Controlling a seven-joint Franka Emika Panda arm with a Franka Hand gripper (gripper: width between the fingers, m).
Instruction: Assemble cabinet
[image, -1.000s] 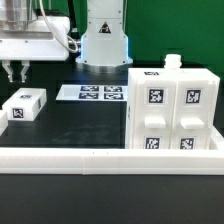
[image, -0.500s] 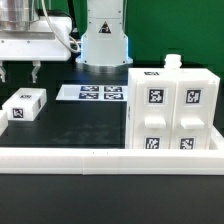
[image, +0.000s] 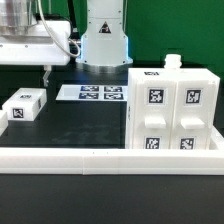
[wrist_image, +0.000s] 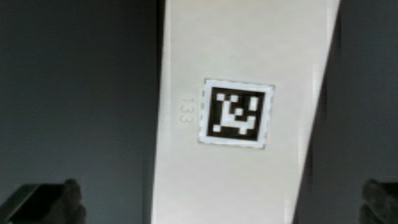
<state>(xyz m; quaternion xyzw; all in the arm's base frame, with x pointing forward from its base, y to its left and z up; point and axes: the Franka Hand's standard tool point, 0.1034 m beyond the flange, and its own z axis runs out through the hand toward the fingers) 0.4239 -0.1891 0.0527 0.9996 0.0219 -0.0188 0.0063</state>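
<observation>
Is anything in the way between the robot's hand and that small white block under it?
Nothing visible does. The hand hangs open above the small white block, with only air between them in both views. Its fingers stand wide to either side.

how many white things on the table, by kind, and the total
cabinet: 1
loose tagged block: 1
marker board: 1
border rail: 1
total: 4
</observation>
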